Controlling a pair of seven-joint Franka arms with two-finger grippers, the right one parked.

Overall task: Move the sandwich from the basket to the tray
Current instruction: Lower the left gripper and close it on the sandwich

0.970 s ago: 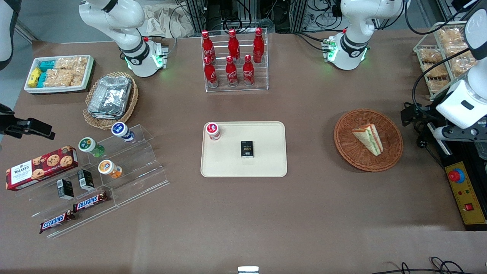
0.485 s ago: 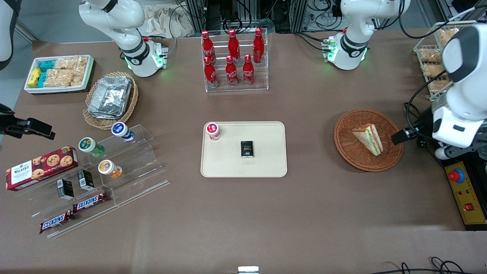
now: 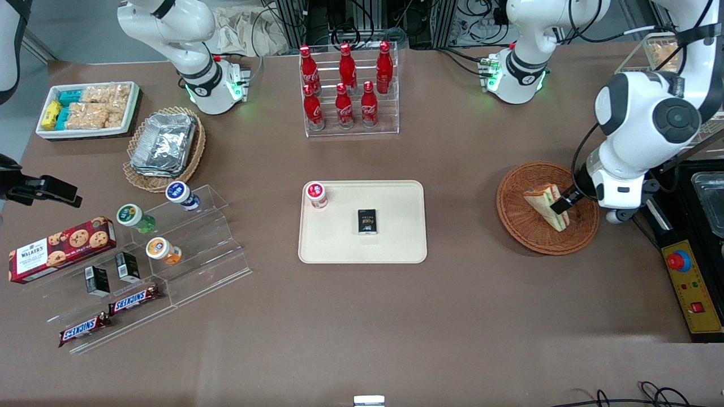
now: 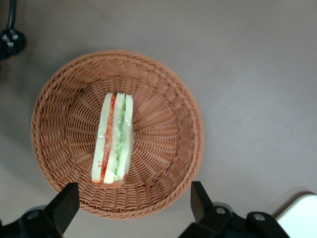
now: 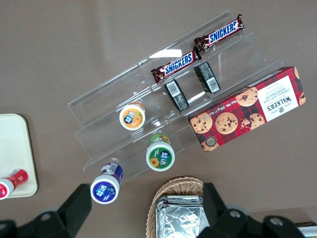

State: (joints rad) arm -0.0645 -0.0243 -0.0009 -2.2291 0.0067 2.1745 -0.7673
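Note:
The sandwich point(image 3: 544, 206) is a pale wedge with green and red filling, and it lies in the round reddish-brown wicker basket point(image 3: 523, 229). My left gripper point(image 3: 564, 204) hangs above the basket, on the side toward the working arm's end. In the left wrist view the sandwich point(image 4: 113, 139) rests on its side in the basket point(image 4: 163, 99). The gripper point(image 4: 131, 204) is open wide over the sandwich with nothing between its fingers. The cream tray point(image 3: 396, 243) lies mid-table, beside the basket toward the parked arm's end.
A red-capped small bottle point(image 3: 317, 194) and a small black box point(image 3: 367, 221) sit on the tray. A rack of red cola bottles point(image 3: 348, 90) stands farther from the camera. A yellow control box point(image 3: 693, 285) lies at the working arm's end.
The left arm has swung in from the working arm's end of the table. Its gripper has moved from outside the basket to above the basket and sandwich.

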